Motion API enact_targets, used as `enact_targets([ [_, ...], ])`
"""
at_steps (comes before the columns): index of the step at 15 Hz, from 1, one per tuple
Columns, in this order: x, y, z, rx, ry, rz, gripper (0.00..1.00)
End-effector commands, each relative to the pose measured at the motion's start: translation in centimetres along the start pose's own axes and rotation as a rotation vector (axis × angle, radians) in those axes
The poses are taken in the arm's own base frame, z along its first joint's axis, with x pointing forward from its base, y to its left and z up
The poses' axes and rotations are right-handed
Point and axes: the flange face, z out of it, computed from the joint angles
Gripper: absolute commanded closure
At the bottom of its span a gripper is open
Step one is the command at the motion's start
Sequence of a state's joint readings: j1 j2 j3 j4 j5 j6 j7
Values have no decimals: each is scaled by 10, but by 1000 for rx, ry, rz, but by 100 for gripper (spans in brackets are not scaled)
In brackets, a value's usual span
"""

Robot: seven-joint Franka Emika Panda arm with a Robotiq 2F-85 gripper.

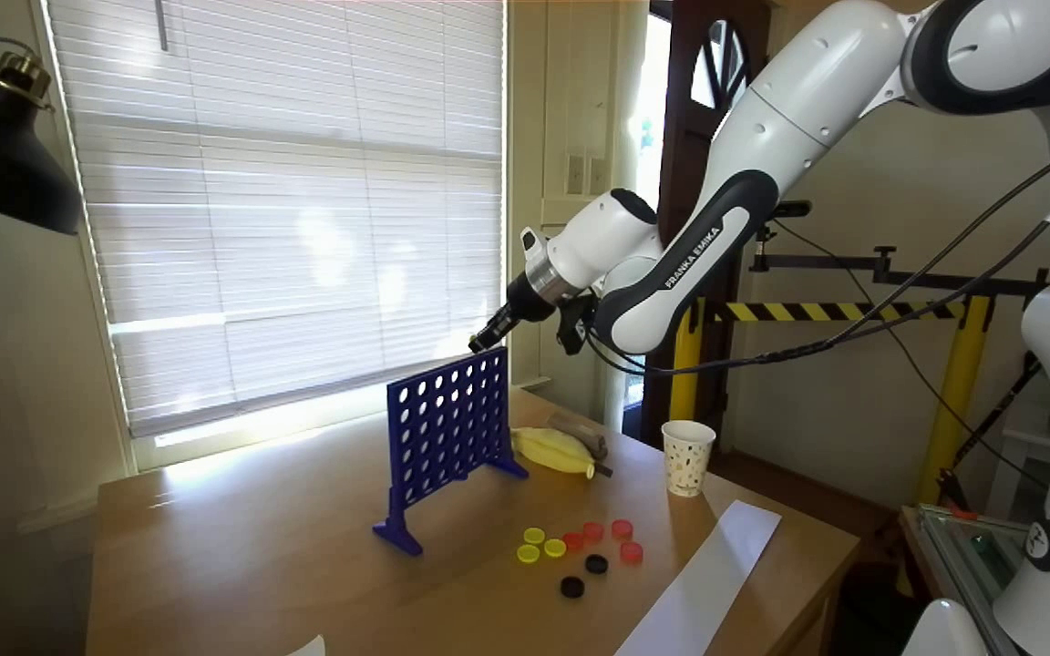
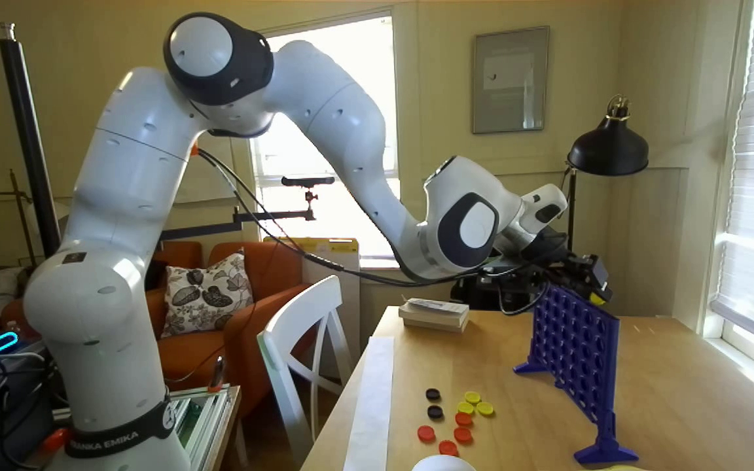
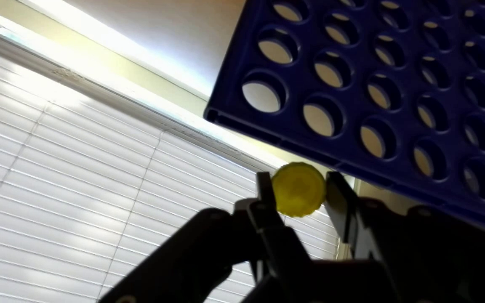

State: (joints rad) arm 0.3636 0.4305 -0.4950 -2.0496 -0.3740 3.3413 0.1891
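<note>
Pinched edge-on between the two fingertips of my gripper (image 3: 299,182) is a ridged yellow disc (image 3: 298,191), its flat face toward the wrist camera. A blue upright rack with rows of round holes (image 3: 227,99) fills the upper right of the wrist view, and the disc hangs just off its slotted top edge. In an exterior view the gripper (image 1: 479,343) is above the far top corner of the rack (image 1: 395,497). Whether disc and rack touch cannot be told. Yellow discs (image 1: 534,536), several red discs (image 1: 593,531) and two black discs (image 1: 596,564) lie on the table.
A speckled paper cup (image 1: 687,460) and a yellow banana-like item (image 1: 550,450) stand and lie beyond the rack. A white strip (image 1: 705,579) runs along the table's edge. Books (image 2: 434,316) and a black lamp (image 2: 608,147) are at the far end; window blinds (image 1: 288,210) rise behind.
</note>
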Motion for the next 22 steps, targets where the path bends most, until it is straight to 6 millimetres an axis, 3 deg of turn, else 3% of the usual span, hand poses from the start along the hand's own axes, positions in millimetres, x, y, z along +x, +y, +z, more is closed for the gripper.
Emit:
enact_targets([
  [1, 2, -1, -3, -9, 11, 13, 90],
  [22, -4, -3, -4, -13, -4, 12, 90],
])
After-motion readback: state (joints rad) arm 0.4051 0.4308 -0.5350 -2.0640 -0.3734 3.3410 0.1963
